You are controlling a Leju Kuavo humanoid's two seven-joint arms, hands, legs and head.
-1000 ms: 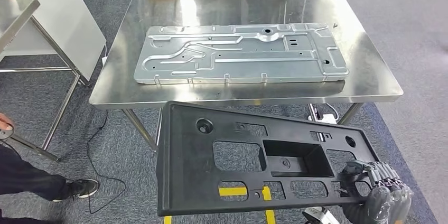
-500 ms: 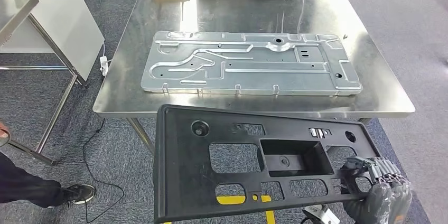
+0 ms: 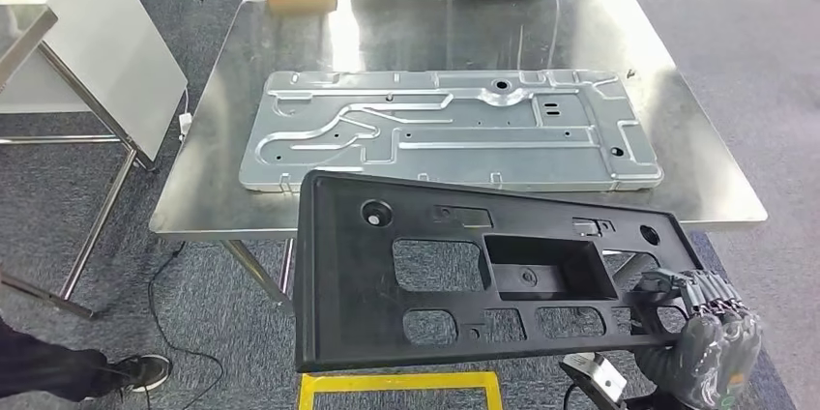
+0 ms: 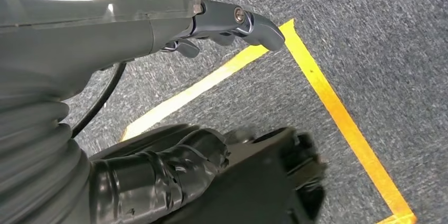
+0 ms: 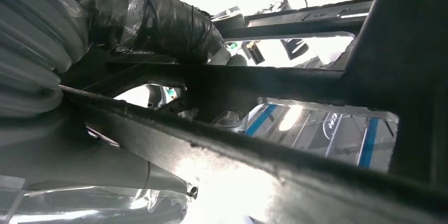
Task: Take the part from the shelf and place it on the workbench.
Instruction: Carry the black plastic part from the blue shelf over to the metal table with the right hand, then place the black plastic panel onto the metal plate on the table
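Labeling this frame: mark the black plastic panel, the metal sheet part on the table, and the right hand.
black plastic panel (image 3: 348,275): head view, solid left section below the round hole.
stamped metal sheet part (image 3: 454,134): head view, flat middle area.
right hand (image 3: 698,318): head view, fingers gripping the panel's lower right edge.

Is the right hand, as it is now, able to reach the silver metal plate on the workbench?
Probably not. The right hand grips the black panel, whose far edge overlaps the near rim of the workbench and lies between the hand and the metal plate.
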